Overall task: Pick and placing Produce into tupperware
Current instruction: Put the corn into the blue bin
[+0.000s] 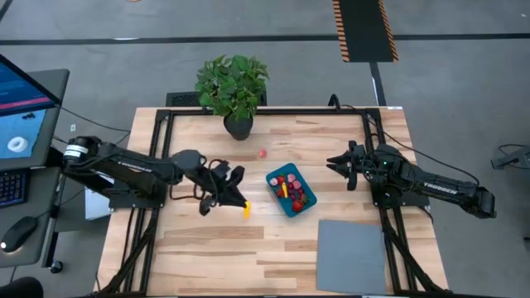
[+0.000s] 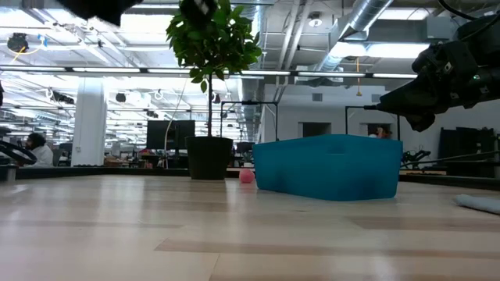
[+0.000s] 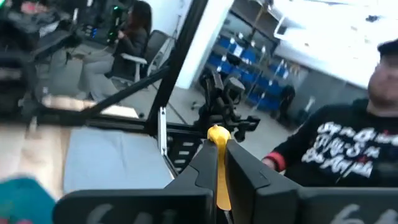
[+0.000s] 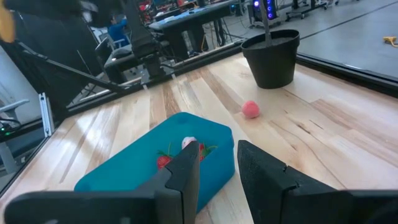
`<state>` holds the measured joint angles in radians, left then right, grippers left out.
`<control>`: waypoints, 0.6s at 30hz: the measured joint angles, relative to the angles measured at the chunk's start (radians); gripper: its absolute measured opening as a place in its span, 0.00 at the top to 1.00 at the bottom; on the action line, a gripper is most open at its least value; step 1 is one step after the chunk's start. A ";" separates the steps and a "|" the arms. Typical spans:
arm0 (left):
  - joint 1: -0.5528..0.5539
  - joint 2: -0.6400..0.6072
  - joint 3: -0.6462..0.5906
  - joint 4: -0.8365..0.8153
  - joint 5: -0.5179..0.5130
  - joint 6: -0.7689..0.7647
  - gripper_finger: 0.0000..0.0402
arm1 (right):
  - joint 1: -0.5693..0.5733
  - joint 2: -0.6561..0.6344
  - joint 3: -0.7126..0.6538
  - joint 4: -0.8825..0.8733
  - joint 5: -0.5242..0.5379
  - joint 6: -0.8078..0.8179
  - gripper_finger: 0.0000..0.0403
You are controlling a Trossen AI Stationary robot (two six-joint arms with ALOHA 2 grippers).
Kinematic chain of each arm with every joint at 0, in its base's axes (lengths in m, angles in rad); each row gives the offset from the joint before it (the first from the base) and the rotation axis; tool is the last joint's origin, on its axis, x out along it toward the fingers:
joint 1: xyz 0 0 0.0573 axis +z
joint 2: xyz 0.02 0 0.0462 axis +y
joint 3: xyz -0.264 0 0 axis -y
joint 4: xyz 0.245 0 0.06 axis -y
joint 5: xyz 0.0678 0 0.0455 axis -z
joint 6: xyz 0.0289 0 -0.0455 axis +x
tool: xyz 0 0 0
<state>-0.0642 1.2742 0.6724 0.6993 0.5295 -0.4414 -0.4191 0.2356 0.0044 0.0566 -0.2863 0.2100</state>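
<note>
Left fingers (image 3: 205,165) clamped on yellow produce piece (image 3: 219,155), tupperware (image 1: 291,189) nearby

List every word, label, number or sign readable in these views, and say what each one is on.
White lettering on a person's black shirt, left wrist view: too blurred to read.
Laptop screen at the table's left, high view: content too small to read.
Blue tupperware, grey mat, plant pot: no text visible.

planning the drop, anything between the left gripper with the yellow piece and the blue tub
Nothing: in the high view only bare wood separates the left gripper, shut on the yellow piece, from the blue tub.
</note>
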 joint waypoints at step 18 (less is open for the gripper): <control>-0.027 -0.027 -0.341 0.728 0.216 -0.195 0.99 | 0.000 0.000 0.000 0.000 0.000 0.000 0.67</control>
<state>-0.0914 1.2469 0.3313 1.4276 0.7456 -0.6362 -0.4191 0.2356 0.0044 0.0563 -0.2866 0.2103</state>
